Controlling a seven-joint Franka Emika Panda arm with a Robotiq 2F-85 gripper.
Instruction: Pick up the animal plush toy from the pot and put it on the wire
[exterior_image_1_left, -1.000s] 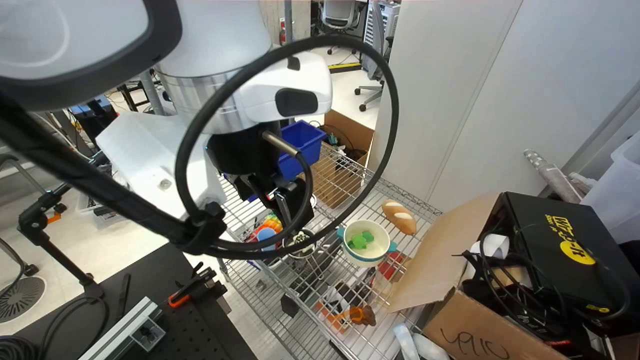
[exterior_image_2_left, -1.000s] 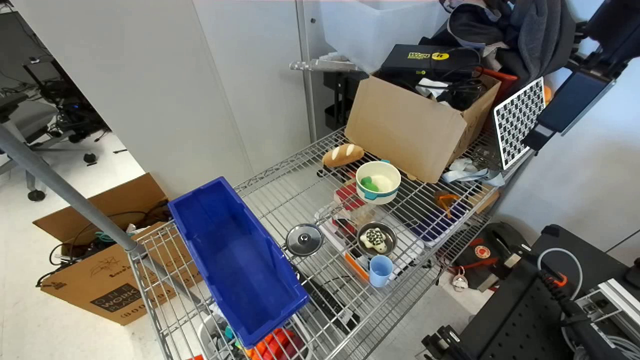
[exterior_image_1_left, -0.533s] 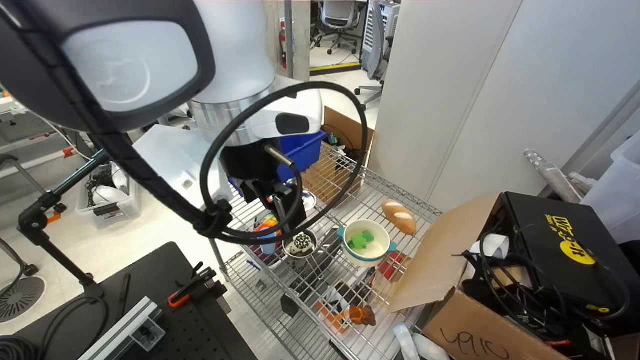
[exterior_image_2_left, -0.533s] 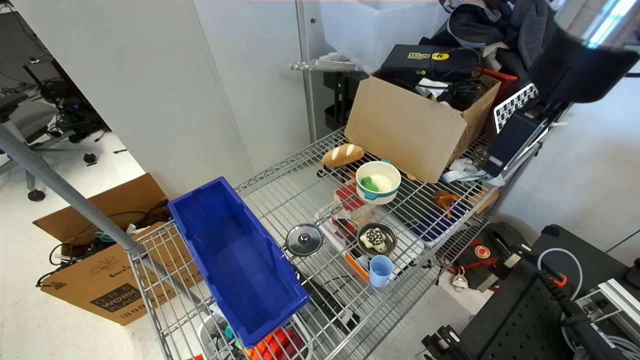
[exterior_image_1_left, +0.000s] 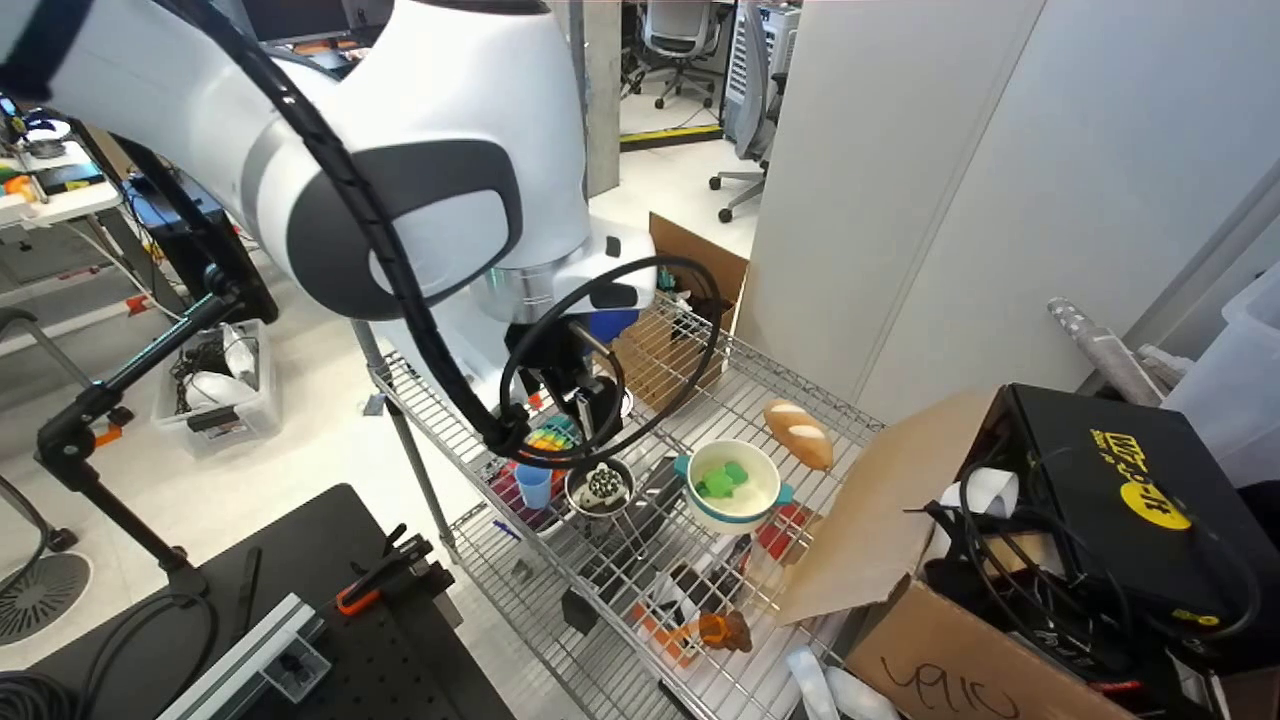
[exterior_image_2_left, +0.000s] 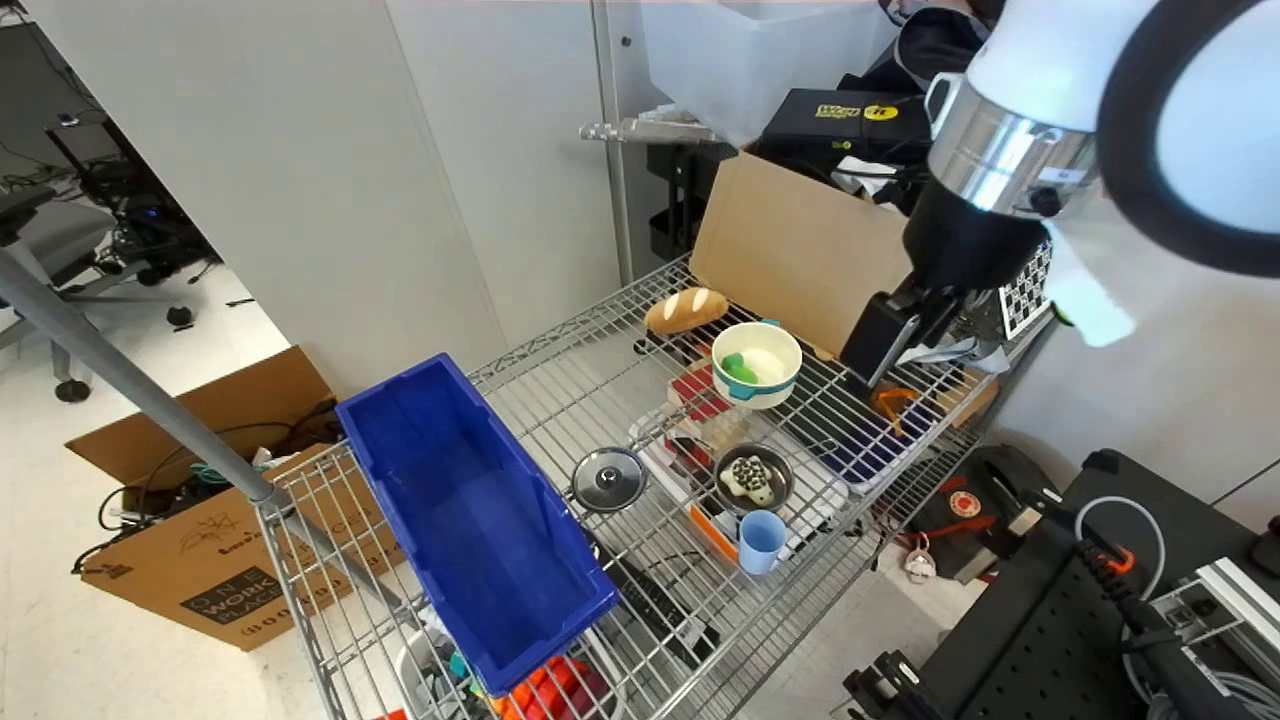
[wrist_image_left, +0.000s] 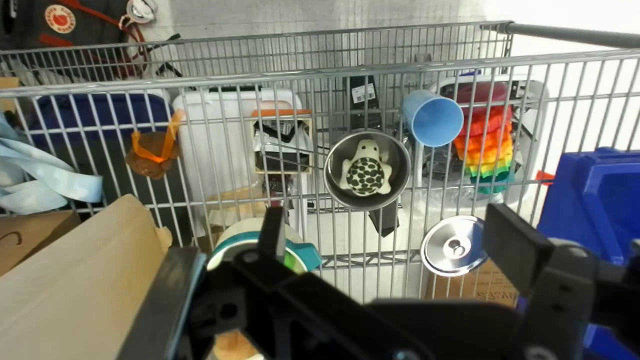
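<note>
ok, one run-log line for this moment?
hand: open, empty, over wire rack | plush turtle: inside metal pot | metal pot: on wire rack | pick: not yet done

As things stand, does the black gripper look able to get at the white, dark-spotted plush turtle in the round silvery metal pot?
Probably yes: the gripper is open, and the turtle lies uncovered in the pot. The pot's wall may crowd the fingers, though.

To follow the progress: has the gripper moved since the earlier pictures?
Yes: in an exterior view the gripper shifted left and down, toward the cream bowl.
</note>
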